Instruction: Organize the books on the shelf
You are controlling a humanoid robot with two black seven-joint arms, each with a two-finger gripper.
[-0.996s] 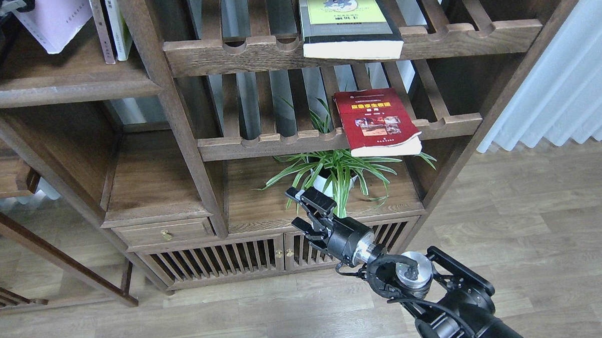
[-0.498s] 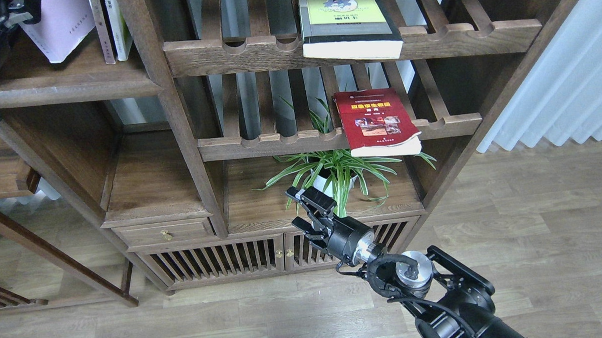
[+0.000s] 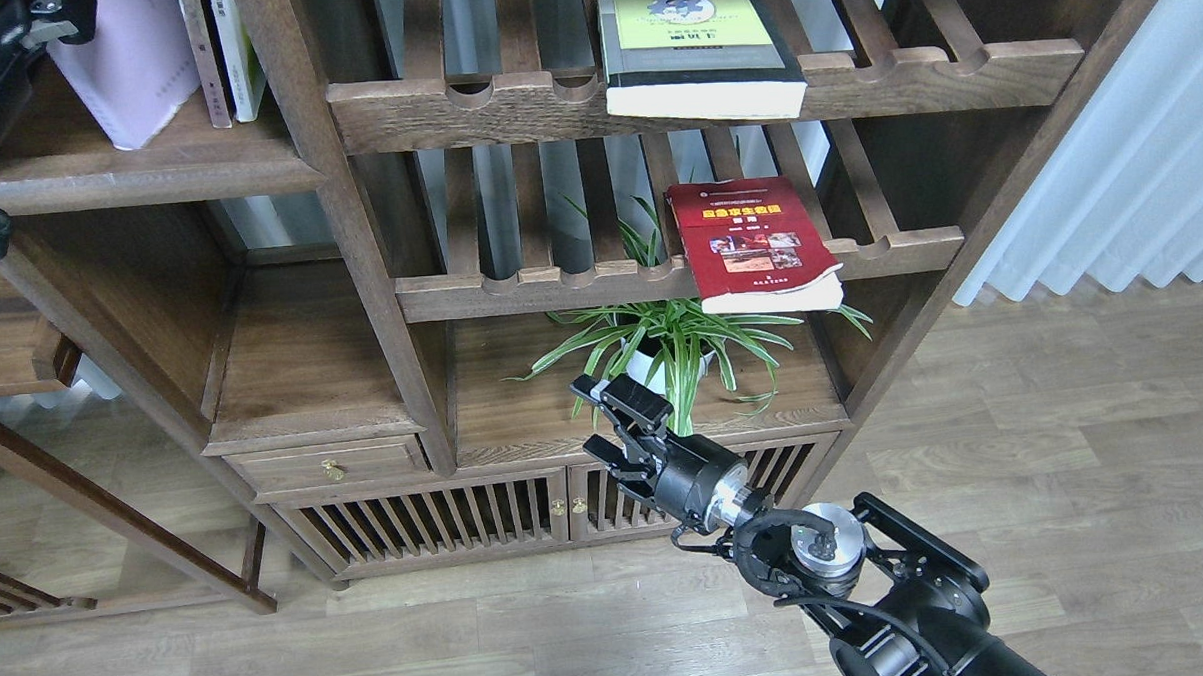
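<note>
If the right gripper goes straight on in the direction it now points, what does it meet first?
Most likely the potted plant: the right gripper points up and left toward the cabinet, and the plant's leaves hang just ahead. Depth is unclear, so it might pass left of the pot and reach the wooden surface beneath the plant.

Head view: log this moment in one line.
left pincer: on lavender book, shelf | right pincer: open, idle | red book, grey-black book: on racks

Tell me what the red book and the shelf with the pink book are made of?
The red book looks like paper with a glossy soft cover: its pale page edges show and a corner curls. The shelf looks like dark-stained wood, with grain lines and a rounded, slightly worn front edge.
</note>
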